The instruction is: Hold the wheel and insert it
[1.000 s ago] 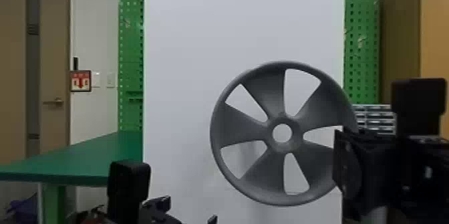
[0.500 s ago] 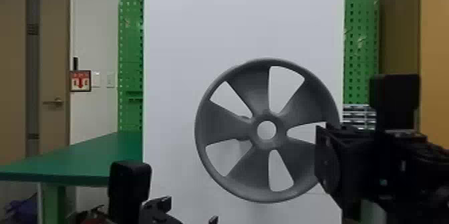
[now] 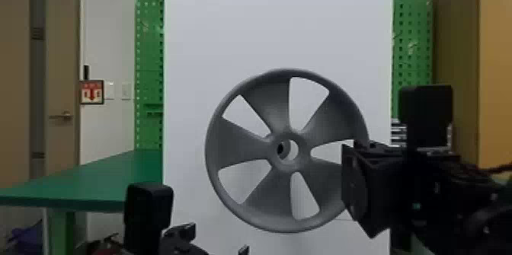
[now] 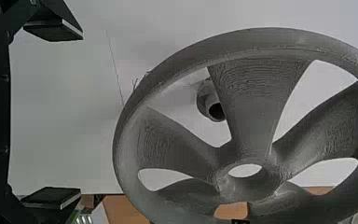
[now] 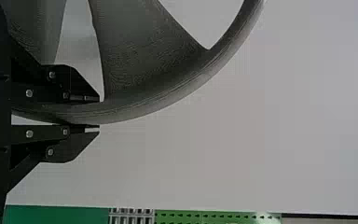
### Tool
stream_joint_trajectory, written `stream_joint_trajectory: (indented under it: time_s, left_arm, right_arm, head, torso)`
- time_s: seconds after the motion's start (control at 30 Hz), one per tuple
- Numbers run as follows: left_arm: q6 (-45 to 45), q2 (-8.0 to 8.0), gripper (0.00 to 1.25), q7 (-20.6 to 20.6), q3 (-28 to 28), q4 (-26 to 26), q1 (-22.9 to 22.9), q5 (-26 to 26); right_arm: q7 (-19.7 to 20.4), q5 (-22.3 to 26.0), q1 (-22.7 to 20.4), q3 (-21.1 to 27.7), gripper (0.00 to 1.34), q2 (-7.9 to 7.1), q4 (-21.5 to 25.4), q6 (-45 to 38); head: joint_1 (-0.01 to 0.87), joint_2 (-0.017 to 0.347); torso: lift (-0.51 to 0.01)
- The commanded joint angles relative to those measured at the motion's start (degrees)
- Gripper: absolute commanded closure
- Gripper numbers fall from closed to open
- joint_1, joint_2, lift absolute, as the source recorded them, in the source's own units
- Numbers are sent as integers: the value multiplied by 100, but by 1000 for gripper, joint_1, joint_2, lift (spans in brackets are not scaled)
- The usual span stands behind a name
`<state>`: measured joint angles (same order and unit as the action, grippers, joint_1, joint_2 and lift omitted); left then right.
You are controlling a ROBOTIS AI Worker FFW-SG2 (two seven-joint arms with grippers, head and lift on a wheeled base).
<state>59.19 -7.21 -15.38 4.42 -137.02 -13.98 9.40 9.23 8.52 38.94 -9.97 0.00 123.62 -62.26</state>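
Wheel (image 3: 270, 105): moved toward the robot's left, upright before the white board (image 3: 228, 26)
Right gripper (image 3: 362, 189): closed on the wheel's rim
Left gripper (image 3: 217, 241): fingers spread, low and left of the wheel
Peg (image 4: 207, 101): on the board behind the wheel, glimpsed through the hub
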Motion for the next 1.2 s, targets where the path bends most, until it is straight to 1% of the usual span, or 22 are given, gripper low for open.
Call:
stream_joint_trajectory:
  time_s: [0.0, 0.5, 1.17]
  left_arm:
    - [5, 0, 107, 0, 6, 0, 0, 0]
    - [-4, 0, 107, 0, 6, 0, 0, -9]
    - [-4, 0, 107, 0, 6, 0, 0, -9]
  right_arm:
    - [26, 27, 26, -76, 1184, 5, -40, 56]
    - [78, 71, 52, -163, 1185, 5, -93, 100]
    - [87, 80, 35, -146, 1185, 5, -128, 135]
  head:
    - [6, 140]
    - [6, 140]
    - [6, 140]
  torso:
    - [-475]
    - [-475]
    - [-475]
